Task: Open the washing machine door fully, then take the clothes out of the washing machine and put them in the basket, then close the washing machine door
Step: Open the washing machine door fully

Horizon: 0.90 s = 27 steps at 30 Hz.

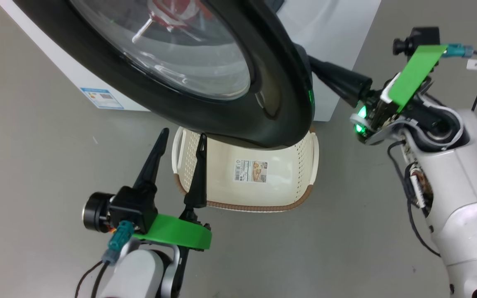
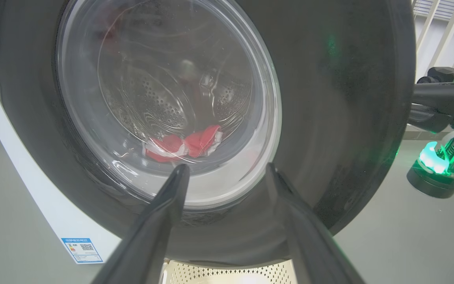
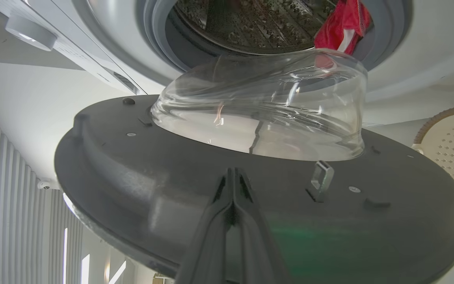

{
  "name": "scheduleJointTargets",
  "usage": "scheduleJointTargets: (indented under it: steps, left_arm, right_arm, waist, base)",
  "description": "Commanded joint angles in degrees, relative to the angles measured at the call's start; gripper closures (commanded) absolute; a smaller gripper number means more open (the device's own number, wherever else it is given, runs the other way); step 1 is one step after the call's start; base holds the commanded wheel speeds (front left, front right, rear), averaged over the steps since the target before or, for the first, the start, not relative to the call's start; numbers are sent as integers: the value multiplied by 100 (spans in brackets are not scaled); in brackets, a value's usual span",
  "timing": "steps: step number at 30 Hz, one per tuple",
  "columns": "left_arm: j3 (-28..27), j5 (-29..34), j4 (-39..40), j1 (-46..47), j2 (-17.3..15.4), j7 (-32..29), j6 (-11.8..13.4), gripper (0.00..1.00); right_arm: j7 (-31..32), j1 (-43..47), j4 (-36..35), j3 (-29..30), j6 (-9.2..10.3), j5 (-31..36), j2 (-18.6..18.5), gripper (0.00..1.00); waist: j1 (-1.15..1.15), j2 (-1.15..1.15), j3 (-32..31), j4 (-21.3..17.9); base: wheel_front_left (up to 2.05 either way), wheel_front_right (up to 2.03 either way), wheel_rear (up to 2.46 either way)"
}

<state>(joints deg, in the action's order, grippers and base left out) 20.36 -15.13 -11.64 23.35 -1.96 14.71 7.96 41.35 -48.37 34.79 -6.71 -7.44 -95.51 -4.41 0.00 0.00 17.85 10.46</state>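
The door [image 1: 263, 103], a glossy black rim round a bulging glass window, stands part-open from the white washing machine [image 1: 333, 25], over the basket [image 1: 263, 205]. The right gripper [image 3: 233, 173], fingers pinched together, lies against its inner side. The left gripper [image 1: 183, 134], spread wide, faces its front.

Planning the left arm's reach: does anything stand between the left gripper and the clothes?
Yes. The washing machine door, only partly open, stands between the open left gripper and the clothes, which show through its glass. It also overhangs the basket.
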Motion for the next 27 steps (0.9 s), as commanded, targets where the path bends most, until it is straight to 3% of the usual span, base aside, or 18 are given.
scheduleJointTargets:
  steps: [1, 3, 4, 5, 6, 18, 23, 27]
  left_arm:
    - [-209, 61, 102, -70, -92, 29, -34, 0]
    - [-222, 100, 120, -82, -92, 29, -51, 0]
    - [-229, 119, 142, -94, -92, 29, -64, 0]
    - [-236, 130, 164, -108, -92, 29, -73, 0]
    - [-248, 143, 189, -123, -92, 29, -76, 0]
    - [-488, 223, 486, -226, -92, 29, -26, 0]
    - [-569, 205, 609, -244, -92, 29, 45, 0]
    - [-632, 203, 657, -250, -92, 29, 64, 0]
  right_arm:
    - [-208, 76, -110, -114, -5, 163, 143, 100]
    - [-604, 60, -33, -126, -5, 383, 144, 100]
    - [-816, 51, -1, -116, -5, 472, 145, 93]
    - [-1029, 37, 17, -96, -5, 543, 146, 59]
    - [-1238, 22, 4, -111, -5, 660, 147, 0]
    - [-3128, 260, -684, -923, -5, 2703, -339, 0]
    - [-4112, 360, -686, -1420, -5, 4115, -708, 0]
    - [-4916, 459, -415, -1447, -5, 5361, -824, 0]
  waist:
    - [0, 0, -51, -11]
    - [0, 0, -96, -19]
    - [0, 0, -107, -24]
    - [0, 0, -118, -28]
    - [0, 0, -126, -32]
    - [0, 0, -74, -252]
    - [0, 0, -19, -416]
    - [0, 0, -2, -535]
  base:
    - [0, 0, 0]
    - [0, 0, 0]
    - [0, 0, 0]
    - [0, 0, 0]
    - [0, 0, 0]
    - [0, 0, 0]
    - [0, 0, 0]
    - [0, 0, 0]
